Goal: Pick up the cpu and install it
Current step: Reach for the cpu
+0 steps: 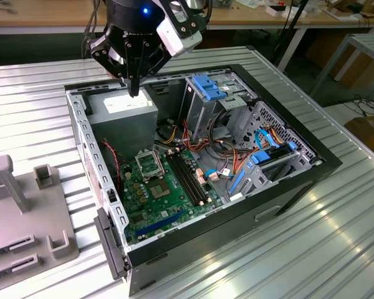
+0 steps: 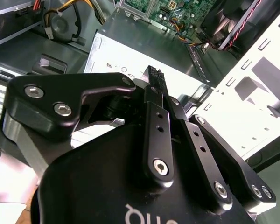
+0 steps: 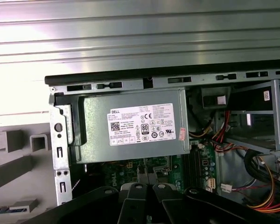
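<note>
In the exterior view the gripper (image 1: 134, 89) hangs just above the power supply (image 1: 126, 112), closed. The socket frame (image 1: 148, 164) lies near the power supply; whether the cpu sits in it I cannot tell. In the second wrist view the fingertips (image 2: 155, 81) meet over the power supply's label (image 2: 123, 58), and they pinch nothing. The first wrist view looks down on the power supply.

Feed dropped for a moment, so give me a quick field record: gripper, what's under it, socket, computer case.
gripper: shut, hanging over the grey box
grey box: white label up, in a corner of the case
socket frame: on the green board, apart from the gripper
case: open, lying on the ribbed metal table
</note>
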You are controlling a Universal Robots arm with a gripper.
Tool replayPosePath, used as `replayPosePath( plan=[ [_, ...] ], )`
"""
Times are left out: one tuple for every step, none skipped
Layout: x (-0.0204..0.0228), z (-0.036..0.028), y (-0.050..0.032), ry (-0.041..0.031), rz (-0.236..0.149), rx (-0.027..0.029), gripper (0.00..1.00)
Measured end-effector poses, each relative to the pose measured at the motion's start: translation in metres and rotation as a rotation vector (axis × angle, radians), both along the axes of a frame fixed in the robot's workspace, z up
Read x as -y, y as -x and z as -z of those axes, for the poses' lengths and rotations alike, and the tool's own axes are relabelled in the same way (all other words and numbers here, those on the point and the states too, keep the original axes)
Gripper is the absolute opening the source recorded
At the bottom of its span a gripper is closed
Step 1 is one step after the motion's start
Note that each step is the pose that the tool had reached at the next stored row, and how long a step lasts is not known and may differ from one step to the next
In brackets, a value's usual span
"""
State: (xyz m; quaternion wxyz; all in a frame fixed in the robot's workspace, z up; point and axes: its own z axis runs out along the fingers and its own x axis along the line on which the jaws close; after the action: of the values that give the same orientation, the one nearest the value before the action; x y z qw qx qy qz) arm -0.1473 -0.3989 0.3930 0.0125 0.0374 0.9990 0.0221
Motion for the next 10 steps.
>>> replayPosePath(
  plan=[
    [0.0000,0.0000,0.0004,0.0000,0.000,0.0000,0.11],
    [0.0000,0.0000,0.0008,0.0000,0.000,0.0000,0.11],
    [0.0000,0.0001,0.0011,0.0000,0.000,0.0000,0.11],
    [0.0000,0.0001,0.0015,0.0001,0.000,0.0000,0.11],
    [0.0000,0.0001,0.0019,0.0000,0.000,0.0000,0.11],
    [0.0000,0.0001,0.0023,0.0000,0.000,0.0000,0.11],
    [0.0000,0.0001,0.0025,0.0000,0.000,0.0000,0.11],
    [0.0000,0.0001,0.0028,0.0000,0.000,0.0000,0.11],
    [0.0000,0.0002,0.0031,0.0000,0.000,0.0000,0.11],
    [0.0000,0.0002,0.0035,0.0000,0.000,0.0000,0.11]
  ],
)
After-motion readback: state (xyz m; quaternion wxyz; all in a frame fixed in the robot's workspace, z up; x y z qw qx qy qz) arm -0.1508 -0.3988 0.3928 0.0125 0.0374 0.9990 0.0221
